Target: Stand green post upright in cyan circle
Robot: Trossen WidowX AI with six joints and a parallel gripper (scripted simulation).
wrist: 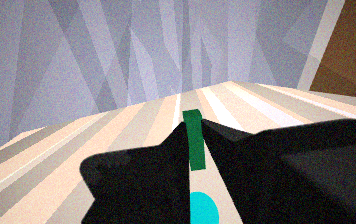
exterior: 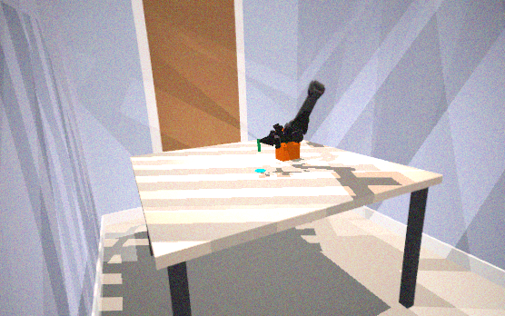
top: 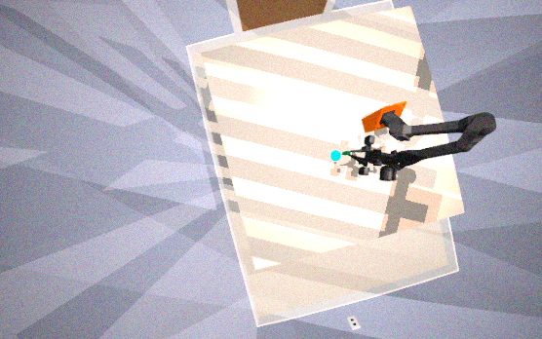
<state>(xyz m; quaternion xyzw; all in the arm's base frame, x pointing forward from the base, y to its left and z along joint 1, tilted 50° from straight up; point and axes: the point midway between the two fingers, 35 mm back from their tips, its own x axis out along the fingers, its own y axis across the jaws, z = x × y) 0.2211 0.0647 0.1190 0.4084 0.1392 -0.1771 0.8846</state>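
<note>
1. Here's the pale table (top: 292, 205) (exterior: 204, 191) (wrist: 125, 130), light and shade striping its top, dark legs (exterior: 412, 245) below.
2. Over to the brown door (top: 283, 12) (exterior: 195, 68) (wrist: 341, 65), upright in its white frame (top: 235, 17) (exterior: 242, 68) (wrist: 322, 45)!
3. Bluish walls (top: 97, 146) (exterior: 363, 68) (wrist: 150, 50), streaked with shadow.
4. Down low, a beige floor (top: 341, 273) (exterior: 345, 259), broadly shaded beneath the table.
5. And a small white outlet (top: 353, 322), two dark spots, in the top view!

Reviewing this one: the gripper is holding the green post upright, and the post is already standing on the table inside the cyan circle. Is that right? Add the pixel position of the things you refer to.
Not quite: the green post (top: 346, 153) (exterior: 259, 145) (wrist: 195, 142) is held in the air above the table (exterior: 204, 191), not standing inside the cyan circle (top: 335, 156) (exterior: 260, 171) (wrist: 204, 209); the exterior view shows this. The gripper (exterior: 260, 141) (wrist: 192, 124) does hold it upright.
</note>
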